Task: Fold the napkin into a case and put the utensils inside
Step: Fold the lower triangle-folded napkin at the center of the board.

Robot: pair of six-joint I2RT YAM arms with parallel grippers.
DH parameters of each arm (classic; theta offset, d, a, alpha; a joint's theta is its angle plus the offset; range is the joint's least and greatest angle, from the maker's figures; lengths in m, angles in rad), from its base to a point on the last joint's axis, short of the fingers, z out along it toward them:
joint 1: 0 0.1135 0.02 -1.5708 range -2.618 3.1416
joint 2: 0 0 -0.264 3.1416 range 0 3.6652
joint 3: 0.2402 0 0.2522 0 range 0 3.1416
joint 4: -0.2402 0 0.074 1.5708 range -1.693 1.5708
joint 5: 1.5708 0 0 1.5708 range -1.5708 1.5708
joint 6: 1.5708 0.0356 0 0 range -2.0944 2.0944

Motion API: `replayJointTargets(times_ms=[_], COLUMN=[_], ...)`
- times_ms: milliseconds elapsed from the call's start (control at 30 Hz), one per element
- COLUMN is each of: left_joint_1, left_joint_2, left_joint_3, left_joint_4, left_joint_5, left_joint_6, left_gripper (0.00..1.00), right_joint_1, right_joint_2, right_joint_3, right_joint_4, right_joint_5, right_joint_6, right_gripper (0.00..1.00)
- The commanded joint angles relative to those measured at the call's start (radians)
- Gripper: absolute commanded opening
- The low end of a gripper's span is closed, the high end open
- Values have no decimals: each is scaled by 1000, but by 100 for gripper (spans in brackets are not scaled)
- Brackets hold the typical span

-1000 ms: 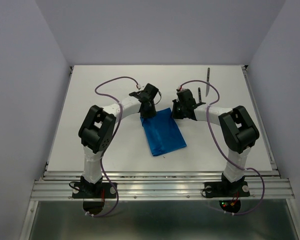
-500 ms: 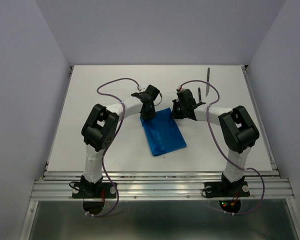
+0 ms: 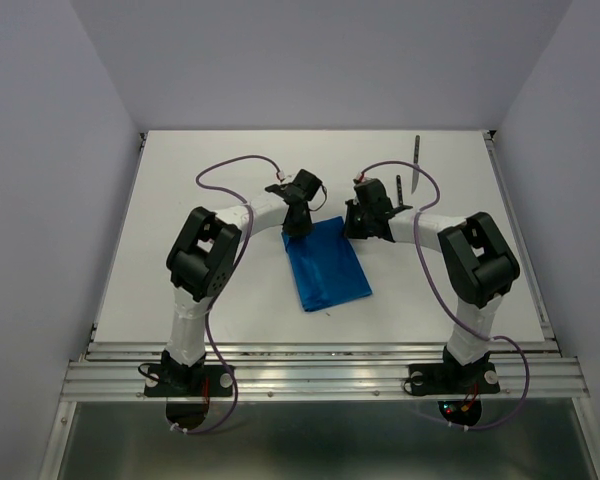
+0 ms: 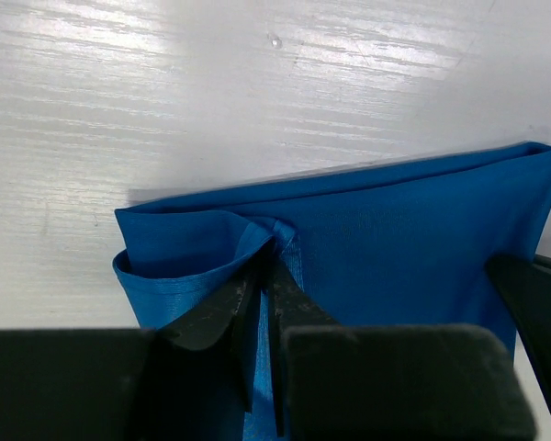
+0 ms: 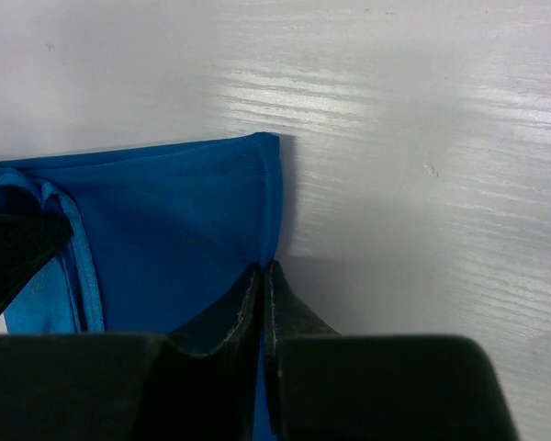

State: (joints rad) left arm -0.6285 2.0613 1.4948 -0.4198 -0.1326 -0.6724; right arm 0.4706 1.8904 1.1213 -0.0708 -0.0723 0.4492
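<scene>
As the top view stands against a second ago, we log the left elbow (image 3: 202,258) nudged inward, the napkin (image 3: 328,265) unmoved on the table (image 3: 180,190). Left wrist: left gripper (image 4: 268,266) pinching a raised napkin fold. Right wrist: right gripper (image 5: 262,276) pinched on the napkin's edge.

The napkin (image 3: 330,268) lies on the table (image 3: 200,170), knife (image 3: 417,150) behind and right.
</scene>
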Motion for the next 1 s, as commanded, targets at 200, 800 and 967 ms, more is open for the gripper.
replayJointTargets(times_ms=[200, 800, 967], left_joint_1=[-10, -8, -7], left_joint_2=[22, 17, 16], left_joint_3=[48, 84, 85], left_joint_4=[-40, -36, -31], left_joint_5=[-18, 31, 28], left_joint_6=[-21, -108, -127], left_gripper=[0, 0, 0], right_joint_1=[-3, -3, -3], right_joint_2=[-42, -45, -43], right_joint_3=[-21, -74, -78], right_joint_4=[-6, 31, 32], right_joint_5=[-15, -34, -38], right_joint_6=[-4, 32, 31], right_gripper=[6, 6, 6])
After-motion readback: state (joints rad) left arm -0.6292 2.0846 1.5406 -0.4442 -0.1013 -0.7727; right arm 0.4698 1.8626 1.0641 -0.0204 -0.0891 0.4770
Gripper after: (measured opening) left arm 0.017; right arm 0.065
